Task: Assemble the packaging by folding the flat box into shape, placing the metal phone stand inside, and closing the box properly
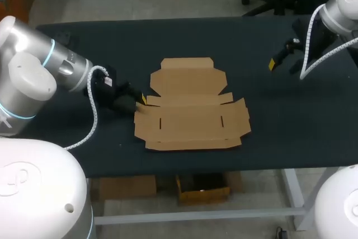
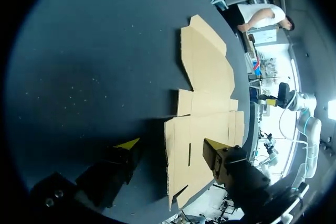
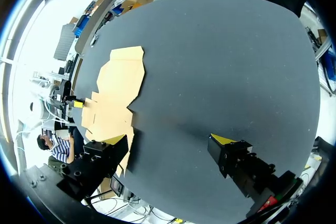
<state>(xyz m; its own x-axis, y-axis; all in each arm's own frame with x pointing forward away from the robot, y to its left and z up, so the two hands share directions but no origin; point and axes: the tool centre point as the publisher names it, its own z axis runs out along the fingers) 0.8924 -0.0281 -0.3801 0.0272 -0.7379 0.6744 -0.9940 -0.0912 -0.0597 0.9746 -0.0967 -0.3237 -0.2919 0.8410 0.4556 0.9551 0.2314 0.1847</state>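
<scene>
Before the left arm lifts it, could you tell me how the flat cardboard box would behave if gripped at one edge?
The flat box is one thin sheet, so probably light. Its creased flaps would likely droop or hinge when lifted. Lying flush on the table, it may slide rather than lift if pushed.

Left end effector inward, fingers spread wide; right end effector out right, likewise spread.

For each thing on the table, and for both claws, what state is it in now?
Cardboard box: flat, not folded, all flaps lying open on the table.
Left claw: open, holding nothing, one finger over the box's edge and the other over bare table.
Right claw: open, empty, well apart from the box.
</scene>
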